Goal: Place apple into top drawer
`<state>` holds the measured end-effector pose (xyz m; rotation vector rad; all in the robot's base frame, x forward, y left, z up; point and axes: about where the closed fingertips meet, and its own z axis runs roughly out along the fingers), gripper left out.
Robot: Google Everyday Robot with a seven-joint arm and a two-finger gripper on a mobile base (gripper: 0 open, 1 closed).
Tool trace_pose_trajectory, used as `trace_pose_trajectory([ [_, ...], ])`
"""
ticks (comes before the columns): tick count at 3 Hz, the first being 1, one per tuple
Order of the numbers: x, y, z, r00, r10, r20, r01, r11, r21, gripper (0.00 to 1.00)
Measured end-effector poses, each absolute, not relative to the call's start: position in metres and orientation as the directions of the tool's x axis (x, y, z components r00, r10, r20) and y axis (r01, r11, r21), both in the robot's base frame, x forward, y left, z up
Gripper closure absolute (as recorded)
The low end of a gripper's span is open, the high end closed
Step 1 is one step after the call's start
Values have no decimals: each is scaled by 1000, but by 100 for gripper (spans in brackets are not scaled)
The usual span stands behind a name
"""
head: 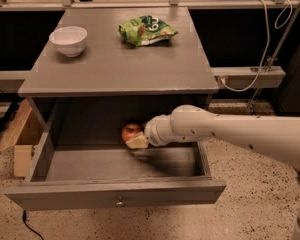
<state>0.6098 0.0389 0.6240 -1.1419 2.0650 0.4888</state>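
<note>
One gripper [136,140] (jaws clasping one apple [131,131]) inside one open top drawer [80,196].

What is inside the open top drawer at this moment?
Inside the top drawer, near its back, are the apple and the gripper next to it. The arm hides the drawer floor beneath it.

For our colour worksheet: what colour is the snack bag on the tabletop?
Snack bag: green, camera view. Pincer beside apple in top drawer.
</note>
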Motion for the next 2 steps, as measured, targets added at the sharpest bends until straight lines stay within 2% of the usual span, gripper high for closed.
trace_pose_trajectory([
  [1,602,28,634,-345,-536,-771,-840,543,-2,0],
  [2,575,27,675,-283,-477,-832,-856,517,-6,0],
])
